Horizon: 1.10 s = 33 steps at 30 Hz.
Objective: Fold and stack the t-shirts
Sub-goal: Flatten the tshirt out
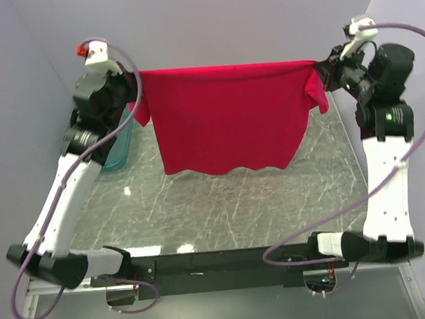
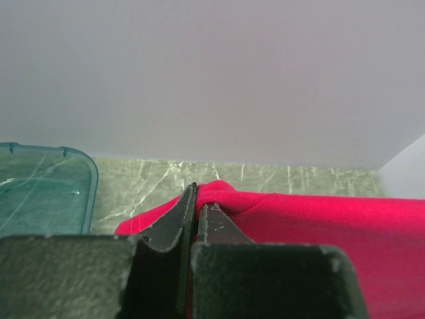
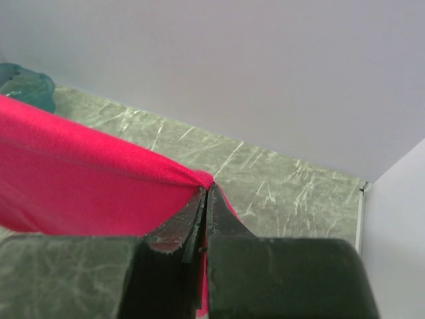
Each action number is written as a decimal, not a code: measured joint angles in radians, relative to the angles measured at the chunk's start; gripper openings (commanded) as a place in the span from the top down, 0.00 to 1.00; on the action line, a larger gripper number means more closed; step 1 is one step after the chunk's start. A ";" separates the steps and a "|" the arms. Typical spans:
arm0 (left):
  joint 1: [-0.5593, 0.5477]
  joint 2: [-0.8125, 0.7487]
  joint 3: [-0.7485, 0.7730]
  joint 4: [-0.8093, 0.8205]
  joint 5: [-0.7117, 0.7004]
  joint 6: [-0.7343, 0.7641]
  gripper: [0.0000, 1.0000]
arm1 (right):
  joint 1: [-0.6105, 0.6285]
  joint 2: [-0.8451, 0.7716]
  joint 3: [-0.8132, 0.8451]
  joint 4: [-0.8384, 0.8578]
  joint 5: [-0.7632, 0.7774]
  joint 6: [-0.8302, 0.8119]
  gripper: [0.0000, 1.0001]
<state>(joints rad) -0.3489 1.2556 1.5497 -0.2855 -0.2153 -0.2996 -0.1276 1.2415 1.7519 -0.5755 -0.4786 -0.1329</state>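
T-shirt (image 1: 228, 118), red, hanging spread over table (image 1: 223, 202), pinched tight at both top corners by left gripper (image 2: 198, 194) and right gripper (image 3: 206, 191).

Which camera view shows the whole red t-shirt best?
The top external view. There the red t-shirt hangs spread wide between the two arms, with its sleeves and lower hem visible. The left wrist view shows only a corner pinched in the left end effector. The right wrist view shows only a stretched edge held in the right end effector.
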 measured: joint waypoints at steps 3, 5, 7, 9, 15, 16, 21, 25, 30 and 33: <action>0.014 0.124 0.106 -0.006 0.001 -0.001 0.99 | 0.012 0.117 0.106 -0.013 0.023 -0.001 1.00; 0.021 0.201 0.183 -0.013 0.010 -0.002 0.99 | 0.013 0.199 0.195 -0.018 0.030 0.005 1.00; 0.024 0.242 0.233 -0.013 0.026 -0.005 0.99 | 0.013 0.232 0.233 -0.013 0.029 0.006 1.00; 0.025 0.233 0.226 -0.008 0.049 -0.005 0.99 | 0.012 0.211 0.202 -0.007 0.007 -0.002 1.00; 0.030 -0.175 -0.281 0.105 0.174 -0.038 0.99 | 0.012 -0.233 -0.365 0.012 -0.164 -0.250 1.00; 0.031 -0.249 -0.361 0.101 0.198 -0.057 0.99 | 0.012 -0.278 -0.425 -0.018 -0.191 -0.305 1.00; 0.031 -0.514 -0.786 0.141 0.351 -0.217 0.99 | 0.014 -0.486 -0.769 -0.166 -0.266 -0.656 1.00; 0.015 -0.506 -1.083 0.076 0.452 -0.373 0.99 | 0.014 -0.457 -0.999 -0.292 -0.208 -0.871 1.00; -0.072 -0.472 -1.156 -0.054 0.486 -0.499 0.99 | 0.041 -0.418 -1.059 -0.387 -0.150 -1.023 1.00; -0.112 -0.421 -1.130 -0.060 0.486 -0.537 0.99 | 0.085 -0.393 -1.073 -0.389 -0.122 -1.066 1.00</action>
<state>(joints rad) -0.4610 0.8349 0.4202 -0.3450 0.2710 -0.8368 -0.0422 0.8486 0.6785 -0.9642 -0.6003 -1.1988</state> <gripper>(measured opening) 0.025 0.007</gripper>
